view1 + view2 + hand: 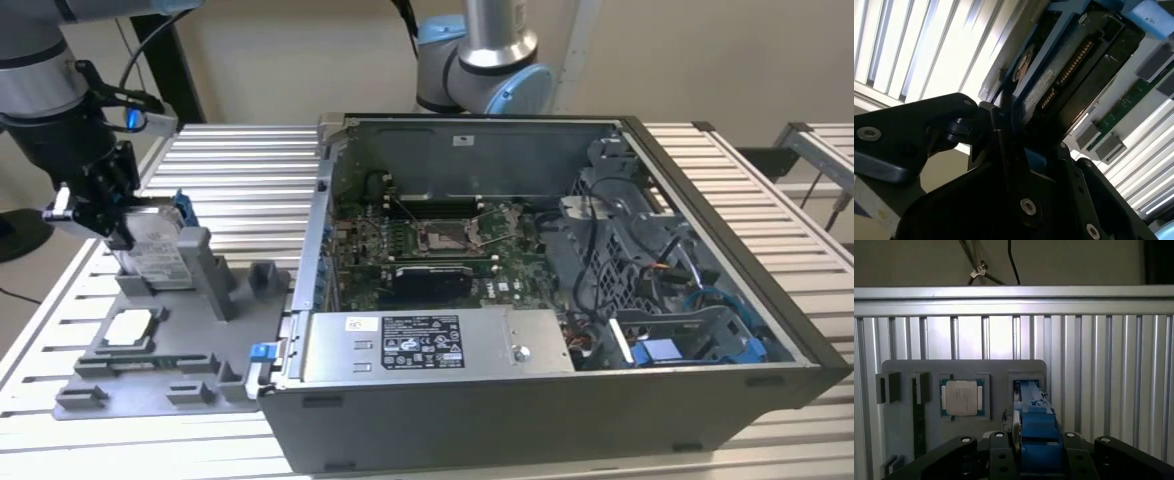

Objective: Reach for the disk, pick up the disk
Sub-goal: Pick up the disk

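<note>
While the disk [160, 255] stands upright in a slot at the far end of the grey holder [200, 345], on the exterior view's left of the open computer case [534, 400], the gripper [124, 232] is clamped on its blue-framed upper edge.

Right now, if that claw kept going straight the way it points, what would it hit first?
The disk, standing on edge directly ahead of the gripper in a slot of the grey tray; beyond it, the tray itself. Depth is hard to judge.
</note>
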Tool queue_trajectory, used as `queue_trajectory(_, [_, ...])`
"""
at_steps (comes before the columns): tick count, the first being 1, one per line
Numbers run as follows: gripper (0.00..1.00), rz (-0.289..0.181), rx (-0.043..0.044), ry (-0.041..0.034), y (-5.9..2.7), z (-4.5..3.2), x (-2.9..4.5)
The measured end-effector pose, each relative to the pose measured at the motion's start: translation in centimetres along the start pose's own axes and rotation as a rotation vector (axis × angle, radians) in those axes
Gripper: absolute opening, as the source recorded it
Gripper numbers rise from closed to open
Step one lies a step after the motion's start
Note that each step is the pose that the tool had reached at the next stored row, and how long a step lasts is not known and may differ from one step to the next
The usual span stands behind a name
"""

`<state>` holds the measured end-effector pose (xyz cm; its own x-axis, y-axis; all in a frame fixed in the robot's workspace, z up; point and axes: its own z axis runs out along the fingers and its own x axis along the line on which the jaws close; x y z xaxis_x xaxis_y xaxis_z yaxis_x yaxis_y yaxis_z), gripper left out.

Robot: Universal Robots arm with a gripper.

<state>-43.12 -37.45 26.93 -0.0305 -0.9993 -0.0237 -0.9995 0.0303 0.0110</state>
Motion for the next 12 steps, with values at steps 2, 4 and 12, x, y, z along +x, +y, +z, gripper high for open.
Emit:
queue_trajectory(2, [0.00,0.000,-0.0001,0.0002,0.00,0.00,0.00])
queue_trajectory(4, [0.00,0.000,-0.0001,0.0003,0.00,0.06,0.00])
queue_trajectory(12, [0.00,0.000,0.0002,0.0001,0.00,0.06,0.00])
